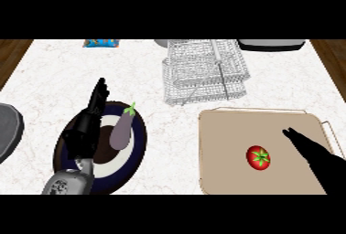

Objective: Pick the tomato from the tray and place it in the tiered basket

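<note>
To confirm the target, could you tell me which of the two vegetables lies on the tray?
The red tomato lies on the beige tray, beside the right hand; the purple eggplant rests on the dark plate.

Counter: white marble-patterned top point(61, 77) with faint reddish veining, bordered by dark brown wood at both far corners. Square flat tray point(229, 137): plain beige-tan, paler rim. Round glossy tomato point(258, 157): bright red, green star-shaped calyx. Two-tier wire basket point(206, 73): silver-white mesh. Round plate point(135, 151): dark navy rim, white inner ring, dark centre. Long eggplant point(120, 132): dull greyish purple, green stem. Left hand point(86, 128) and right hand point(314, 153): black; left forearm grey. Small packet point(102, 43) at far edge: blue with orange markings.
</note>
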